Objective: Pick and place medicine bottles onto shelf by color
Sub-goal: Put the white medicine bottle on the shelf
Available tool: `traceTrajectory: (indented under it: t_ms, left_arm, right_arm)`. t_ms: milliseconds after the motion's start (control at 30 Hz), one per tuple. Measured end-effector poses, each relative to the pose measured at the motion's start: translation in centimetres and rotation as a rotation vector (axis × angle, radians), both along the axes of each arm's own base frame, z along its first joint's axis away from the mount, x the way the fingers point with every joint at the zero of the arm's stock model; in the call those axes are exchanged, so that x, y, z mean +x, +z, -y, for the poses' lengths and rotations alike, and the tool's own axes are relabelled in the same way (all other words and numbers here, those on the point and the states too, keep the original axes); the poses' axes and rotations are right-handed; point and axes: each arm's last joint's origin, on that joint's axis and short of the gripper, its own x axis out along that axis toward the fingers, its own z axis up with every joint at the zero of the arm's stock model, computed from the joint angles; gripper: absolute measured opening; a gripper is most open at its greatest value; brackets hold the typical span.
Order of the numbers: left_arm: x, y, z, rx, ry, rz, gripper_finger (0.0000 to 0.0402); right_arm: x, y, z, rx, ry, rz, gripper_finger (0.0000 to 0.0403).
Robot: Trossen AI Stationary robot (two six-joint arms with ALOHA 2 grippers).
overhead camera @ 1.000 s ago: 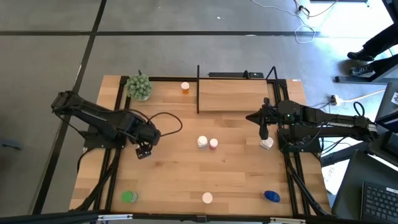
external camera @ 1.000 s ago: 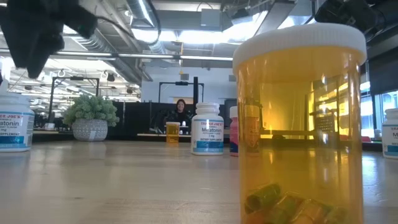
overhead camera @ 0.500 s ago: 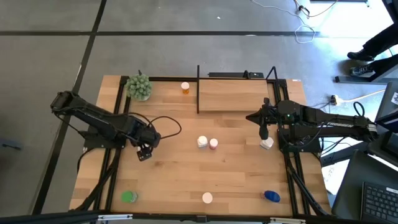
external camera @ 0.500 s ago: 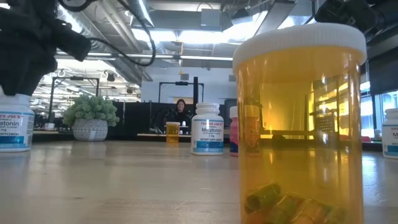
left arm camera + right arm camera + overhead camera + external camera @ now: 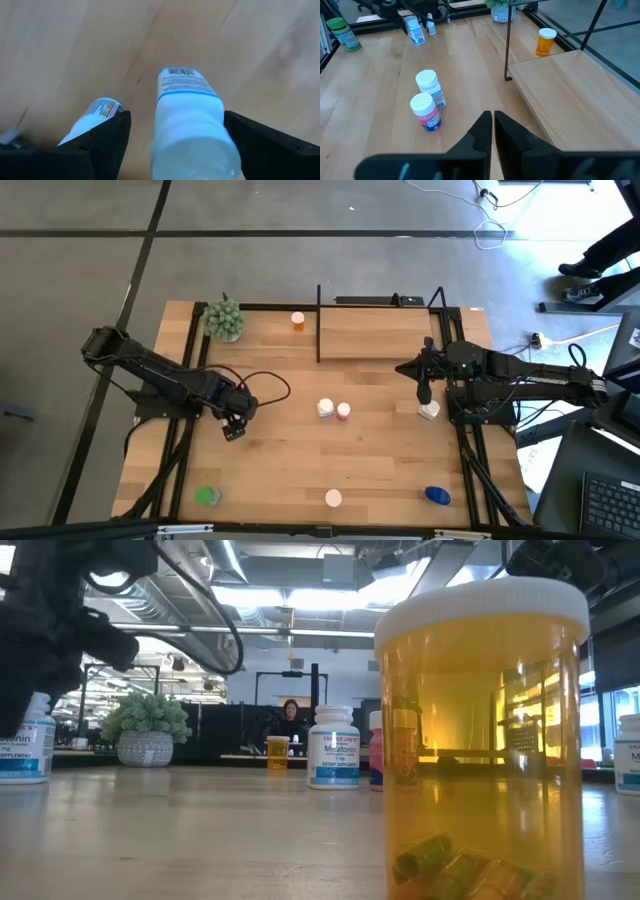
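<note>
Pale wood tabletop (image 5: 300, 450) in an open workshop, left gripper (image 5: 172, 135) spread around an upright white bottle (image 5: 187, 125) at nine o'clock, right gripper (image 5: 493, 120) pressed together, three o'clock.

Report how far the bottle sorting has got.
Done: nothing; the shelf is bare. In hand: the left gripper is open around a white bottle. The right gripper waits shut by the shelf. Left: the orange, pink, green and blue bottles.
</note>
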Motion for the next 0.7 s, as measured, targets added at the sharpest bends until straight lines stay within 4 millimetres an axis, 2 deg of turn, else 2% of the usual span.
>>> traceTrajectory:
  t_ms: [367, 533, 700]
  left_arm:
    - [-0.10, -0.77, -0.08, 0.012, 0.011, 0.017, 0.0303]
    - [-0.07, -0.80, -0.10, 0.020, 0.013, 0.018, 0.0271]
    - [0.01, -0.78, -0.06, 0.013, 0.022, 0.025, 0.0218]
  right_arm:
    - [0.00, 0.00, 0.00, 0.000, 0.000, 0.000, 0.0023]
    - [0.00, 0.00, 0.00, 0.000, 0.000, 0.000, 0.0023]
    - [0.00, 0.00, 0.00, 0.000, 0.001, 0.000, 0.0023]
